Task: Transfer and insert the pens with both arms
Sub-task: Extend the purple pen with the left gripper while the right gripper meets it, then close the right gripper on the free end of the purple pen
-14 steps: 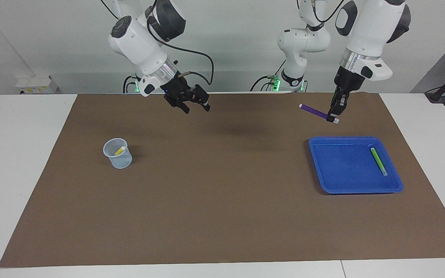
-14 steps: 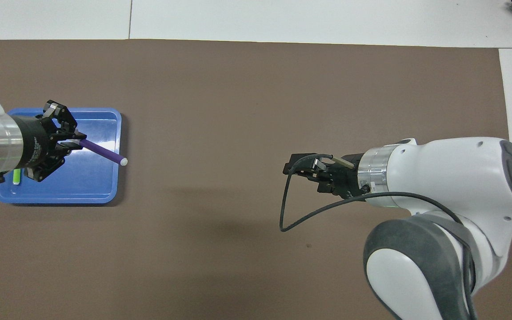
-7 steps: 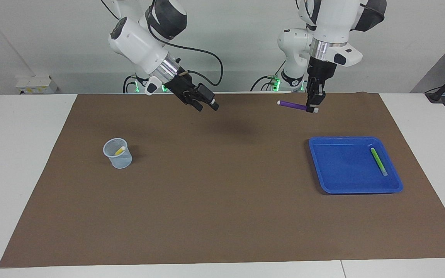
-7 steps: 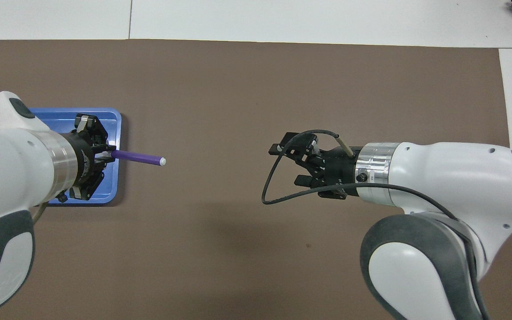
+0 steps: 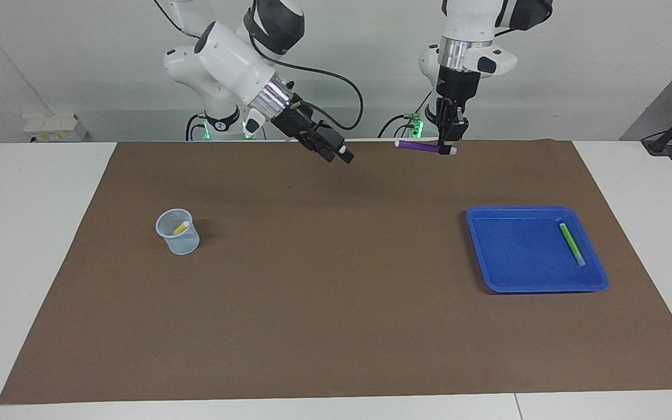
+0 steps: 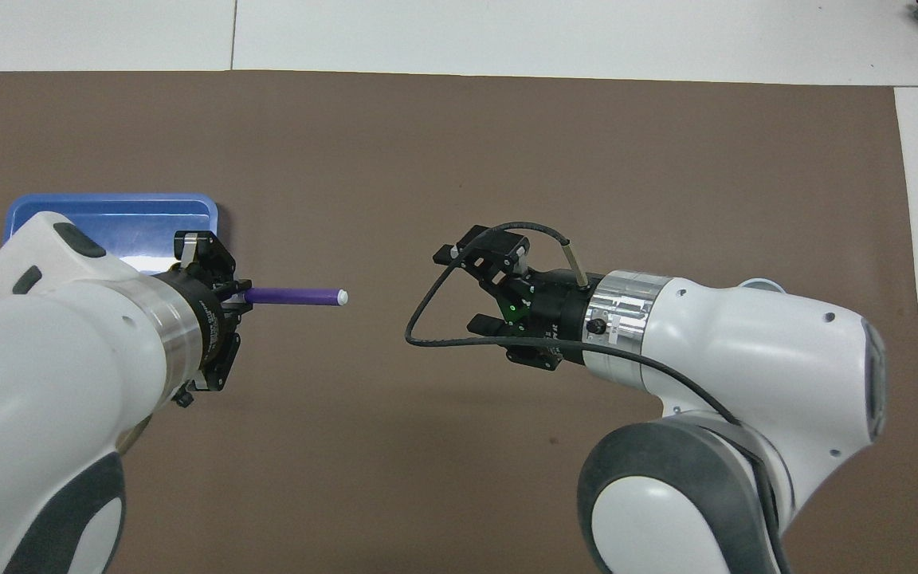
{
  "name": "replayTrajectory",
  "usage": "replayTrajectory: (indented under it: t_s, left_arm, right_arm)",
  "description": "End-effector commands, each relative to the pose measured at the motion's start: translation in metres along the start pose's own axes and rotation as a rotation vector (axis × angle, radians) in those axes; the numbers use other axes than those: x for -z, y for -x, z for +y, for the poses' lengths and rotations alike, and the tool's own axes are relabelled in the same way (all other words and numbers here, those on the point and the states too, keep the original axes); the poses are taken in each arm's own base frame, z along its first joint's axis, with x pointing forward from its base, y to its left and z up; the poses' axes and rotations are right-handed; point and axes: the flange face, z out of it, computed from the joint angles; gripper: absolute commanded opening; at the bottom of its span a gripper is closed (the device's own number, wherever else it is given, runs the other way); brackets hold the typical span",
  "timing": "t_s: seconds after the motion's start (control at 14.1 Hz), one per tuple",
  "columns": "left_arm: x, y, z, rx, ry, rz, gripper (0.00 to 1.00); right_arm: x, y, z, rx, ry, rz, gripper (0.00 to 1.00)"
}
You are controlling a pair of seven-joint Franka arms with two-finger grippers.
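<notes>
My left gripper is shut on one end of the purple pen, held level in the air over the mat's middle part. The pen's pale tip points at my right gripper. That gripper is open and hangs a short gap from the tip, with nothing between its fingers. The green pen lies in the blue tray toward the left arm's end. The yellow pen stands in a clear cup toward the right arm's end.
A brown mat covers most of the white table. The lower parts of my own two arms, with green lights at their bases, stand at the robots' edge. In the overhead view the left arm covers part of the tray and the right arm hides the cup.
The left gripper has carried the purple pen up from over the tray toward the table's middle and levelled it. The right gripper has swung toward it, still open.
</notes>
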Motion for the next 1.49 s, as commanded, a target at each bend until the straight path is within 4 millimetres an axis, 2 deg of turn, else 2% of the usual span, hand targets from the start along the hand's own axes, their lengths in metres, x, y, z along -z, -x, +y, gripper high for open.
replayTrajectory:
  t_s: [0.0, 0.35, 0.57, 0.78, 0.92, 1.06, 1.13, 1.34, 1.42]
  left_arm:
    - [0.003, 0.01, -0.015, 0.03, 0.019, 0.019, 0.0]
    - [0.006, 0.018, -0.019, 0.056, 0.027, 0.015, 0.0]
    - [0.007, 0.023, -0.022, 0.055, 0.031, 0.015, 0.0]
    - [0.007, 0.024, -0.022, 0.067, 0.031, 0.014, 0.0]
    - [0.008, 0.029, -0.025, 0.059, 0.032, 0.014, 0.0]
    - [0.011, 0.029, -0.026, 0.064, 0.037, 0.013, 0.0]
    - [0.011, 0.028, -0.025, 0.066, 0.037, 0.014, 0.0]
    - [0.012, 0.029, -0.026, 0.066, 0.04, 0.013, 0.0]
    - [0.013, 0.031, -0.027, 0.063, 0.042, 0.013, 0.0]
  right_arm:
    - [-0.009, 0.017, -0.002, -0.058, -0.033, -0.023, 1.0]
    - [-0.017, 0.052, -0.013, -0.038, -0.074, -0.058, 0.99]
    - [-0.021, 0.067, -0.016, -0.036, -0.075, -0.074, 0.87]
    - [-0.019, 0.067, -0.021, -0.038, -0.085, -0.075, 0.78]
    - [-0.019, 0.067, -0.021, -0.032, -0.087, -0.073, 0.66]
    - [-0.018, 0.066, -0.021, -0.03, -0.096, -0.064, 0.61]
    - [-0.018, 0.066, -0.022, -0.029, -0.105, -0.056, 0.56]
    - [-0.017, 0.064, -0.022, -0.029, -0.11, -0.051, 0.54]
    - [-0.017, 0.063, -0.022, -0.028, -0.109, -0.05, 0.5]
